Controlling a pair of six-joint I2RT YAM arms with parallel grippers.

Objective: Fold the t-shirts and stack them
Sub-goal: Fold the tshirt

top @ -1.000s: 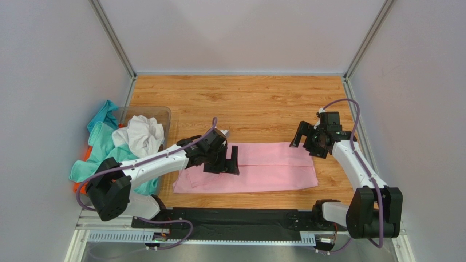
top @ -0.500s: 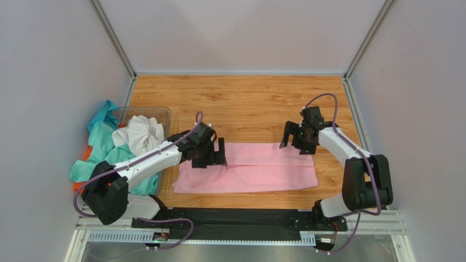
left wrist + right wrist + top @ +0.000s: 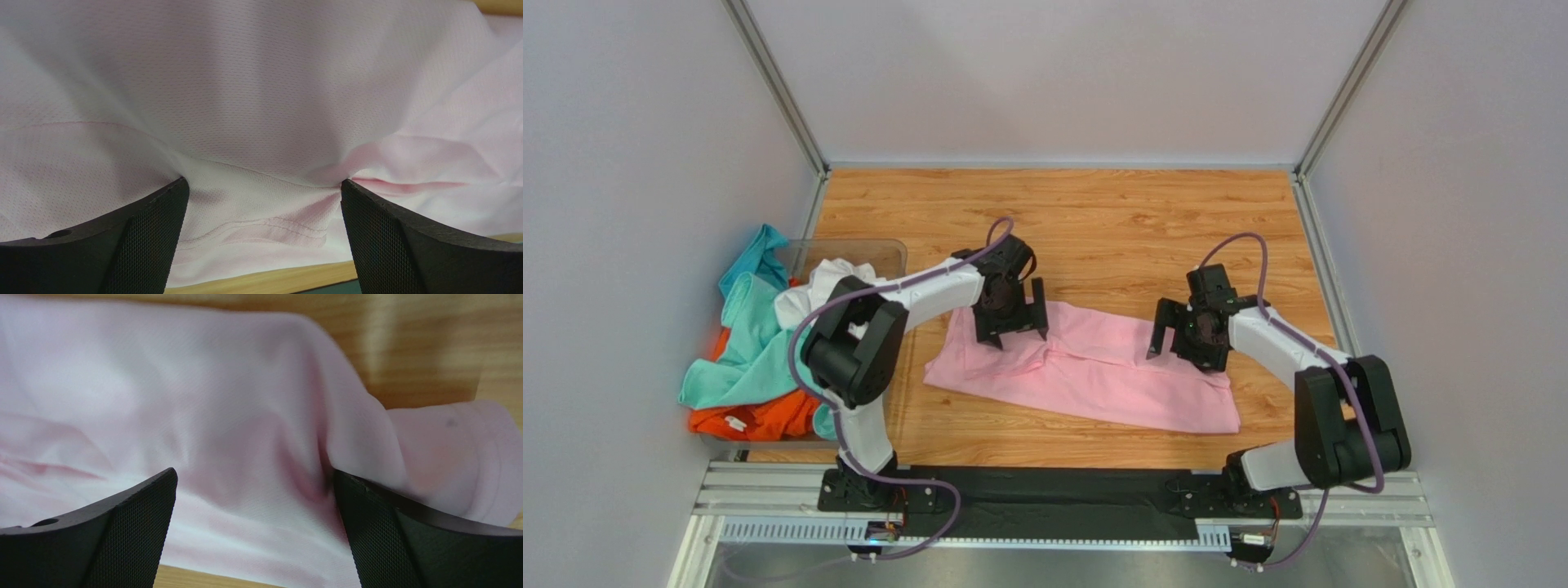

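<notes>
While no shirt is yet stacked, we judge the task to be early. From above, the pink shirt [image 3: 1100, 374] lies on the table [image 3: 1100, 221] just right of the bin [image 3: 881, 252], already doubled into a long band but skewed and rumpled, so its crosswise folds are still to do. The white shirt [image 3: 824, 300] sits bunched in the bin, the teal shirt [image 3: 750, 331] drapes over the bin's left side, and the orange shirt [image 3: 744, 417] lies at its near left corner; all three look untouched. The left gripper [image 3: 1014, 327] stands on the band's end nearest the bin, and the right gripper [image 3: 1178, 338] on the end farther from it. At the left wrist, we see the fingers [image 3: 141, 239] spread wide and pressed into the cloth, which puckers between them above a stitched hem [image 3: 264, 228]; nothing is pinched. At the right wrist, the fingers [image 3: 116, 533] are likewise spread, with a soft ridge of pink cloth risen between them and bare wood beyond. The cloth is thin, fine-knit and limp, and it creases wherever it is pushed.
</notes>
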